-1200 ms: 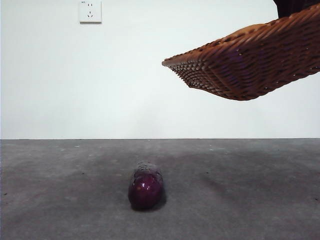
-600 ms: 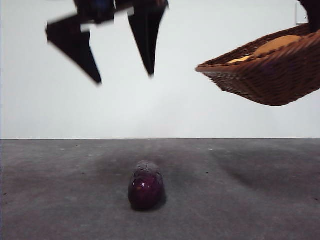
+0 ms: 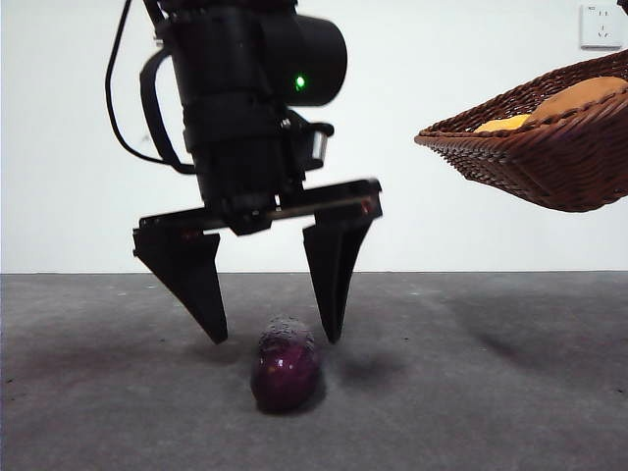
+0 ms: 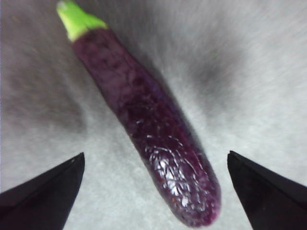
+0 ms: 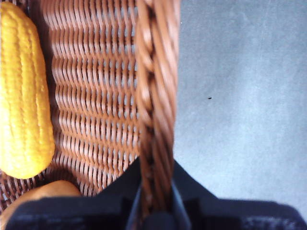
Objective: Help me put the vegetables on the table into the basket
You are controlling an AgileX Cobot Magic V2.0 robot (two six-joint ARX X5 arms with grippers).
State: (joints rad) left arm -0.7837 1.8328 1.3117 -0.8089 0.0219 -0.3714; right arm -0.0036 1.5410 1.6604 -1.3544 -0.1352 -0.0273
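Note:
A glossy dark purple eggplant (image 3: 286, 365) with a green stem lies on the grey table (image 3: 491, 402), end-on to the front view. My left gripper (image 3: 277, 339) hangs open just above it, one jaw on each side and neither touching; the left wrist view shows the eggplant (image 4: 153, 139) running between the jaws of the left gripper (image 4: 156, 154). The wicker basket (image 3: 549, 157) is held tilted in the air at the right. My right gripper (image 5: 156, 201) is shut on its braided rim (image 5: 156, 96). Inside lie the yellow corn (image 5: 24, 96) and a brown potato (image 3: 579, 96).
A white wall stands behind the table, with a power socket (image 3: 600, 26) at the upper right. The lifted basket throws a faint shadow on the table at the right.
The left arm has come down from the top of the view and now straddles the eggplant. The basket has drifted a little to the right. The eggplant has not moved.

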